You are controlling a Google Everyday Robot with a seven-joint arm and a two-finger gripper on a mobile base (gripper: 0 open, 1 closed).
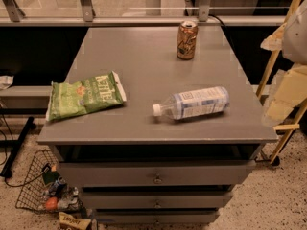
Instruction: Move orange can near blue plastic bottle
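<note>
The orange can stands upright near the far edge of the grey table, right of centre. The blue plastic bottle lies on its side near the front right. Its white cap points left. The can is well behind the bottle, with bare table between them. My gripper shows as pale cream parts at the right edge of the view, off the table's right side. It is apart from both the can and the bottle.
A green chip bag lies flat at the front left of the table. Drawers sit under the tabletop. A wire basket with small items stands on the floor at lower left. A yellow wooden frame stands right of the table.
</note>
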